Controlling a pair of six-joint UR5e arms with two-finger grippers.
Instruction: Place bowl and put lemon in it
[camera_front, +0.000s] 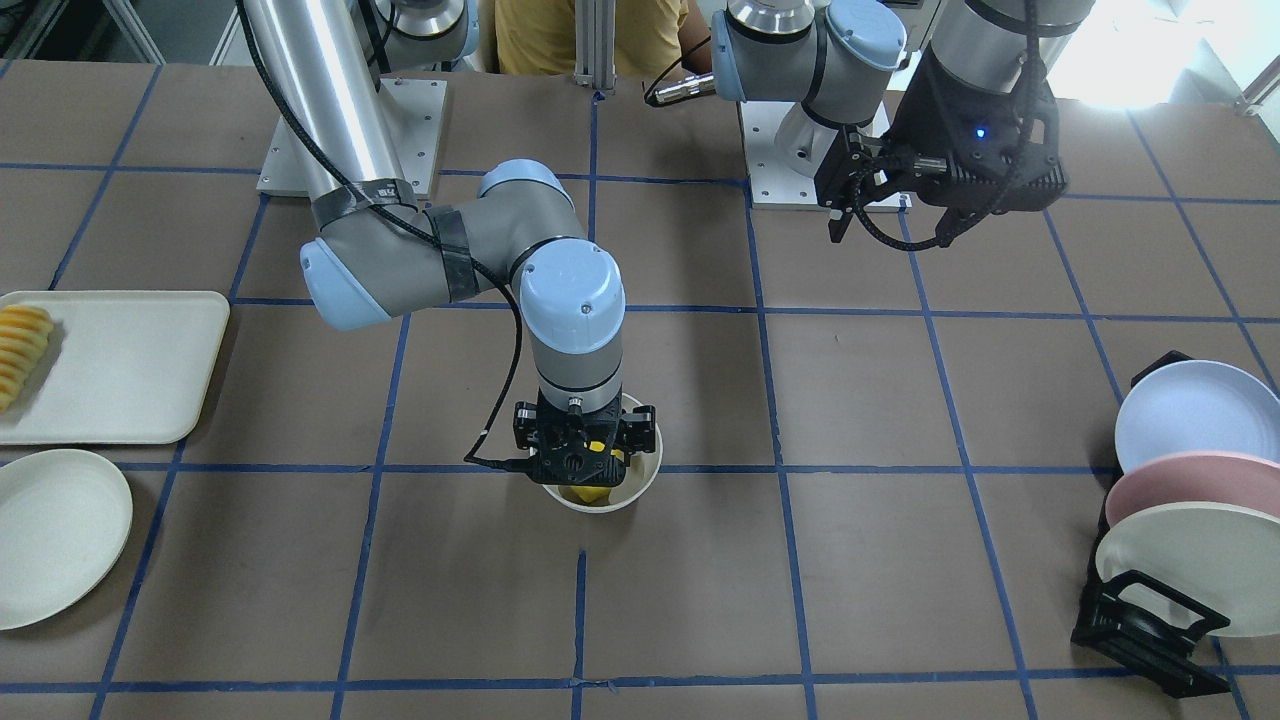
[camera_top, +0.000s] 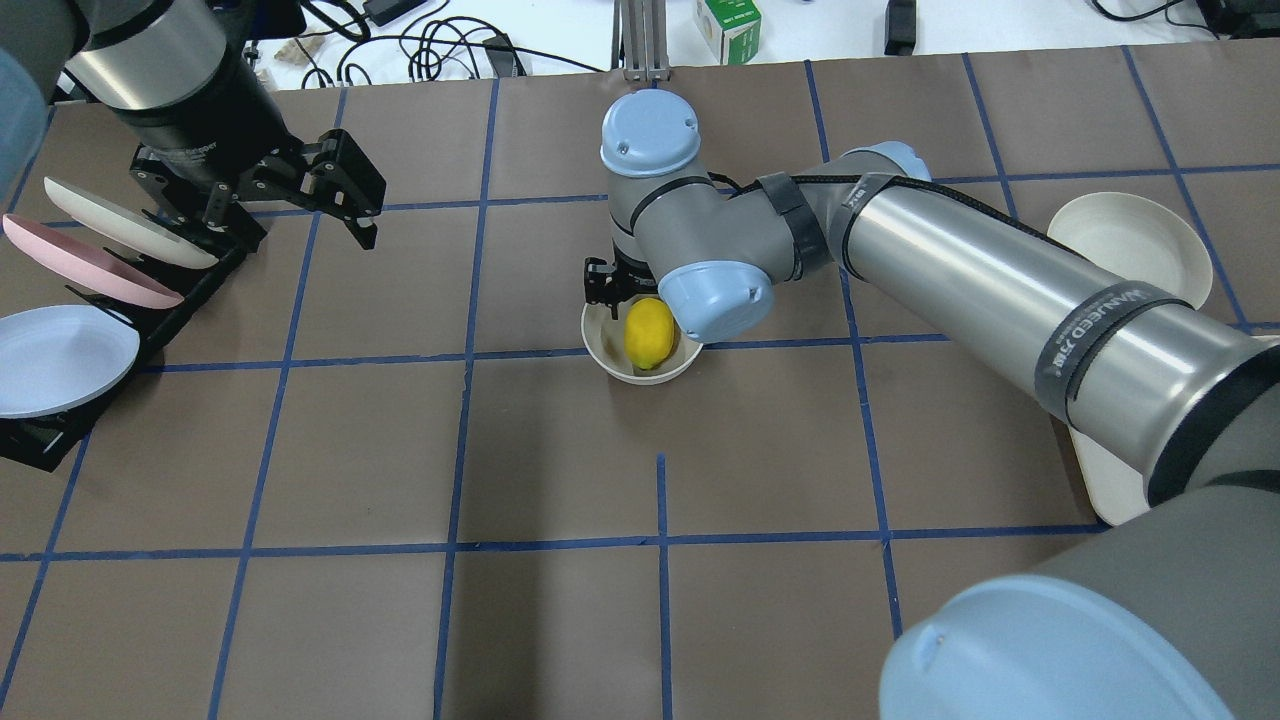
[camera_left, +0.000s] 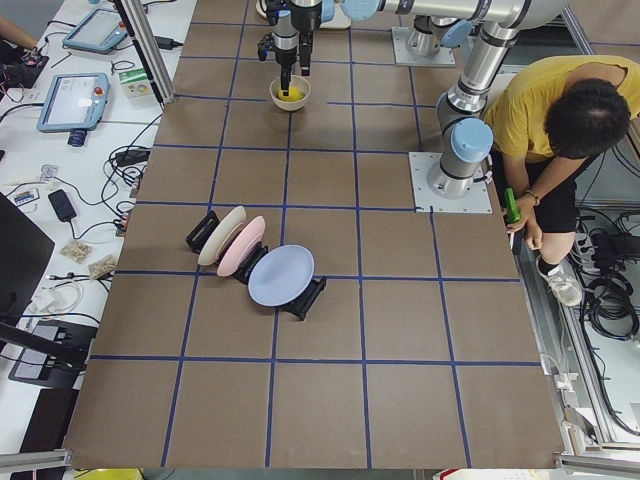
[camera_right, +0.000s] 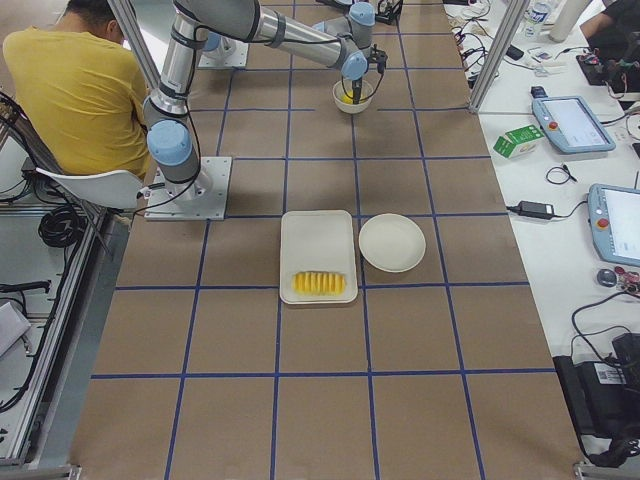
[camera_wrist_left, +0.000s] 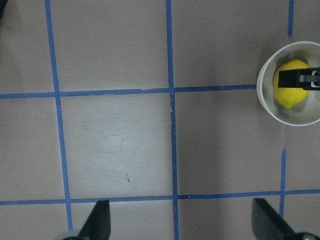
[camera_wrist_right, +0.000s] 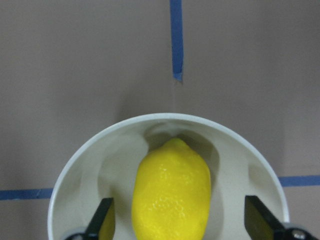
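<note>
The off-white bowl (camera_front: 642, 484) stands upright near the middle of the table, also in the overhead view (camera_top: 604, 350) and the left wrist view (camera_wrist_left: 267, 103). The yellow lemon (camera_top: 650, 332) lies inside it, pointed tip away from the right wrist camera (camera_wrist_right: 171, 192). My right gripper (camera_front: 585, 465) points straight down into the bowl. Its fingers (camera_wrist_right: 104, 220) are open, one on each side of the lemon, not touching it. My left gripper (camera_top: 290, 228) hangs open and empty above the table at the robot's left, near the plate rack; its fingertips (camera_wrist_left: 98, 220) are wide apart.
A black rack (camera_top: 60, 300) holds a blue, a pink and a cream plate (camera_front: 1180, 560). A cream tray (camera_front: 130, 370) with a ridged bread roll and a flat cream plate (camera_front: 55, 535) lie on the robot's right side. A person in yellow (camera_left: 560, 120) sits behind the arm bases.
</note>
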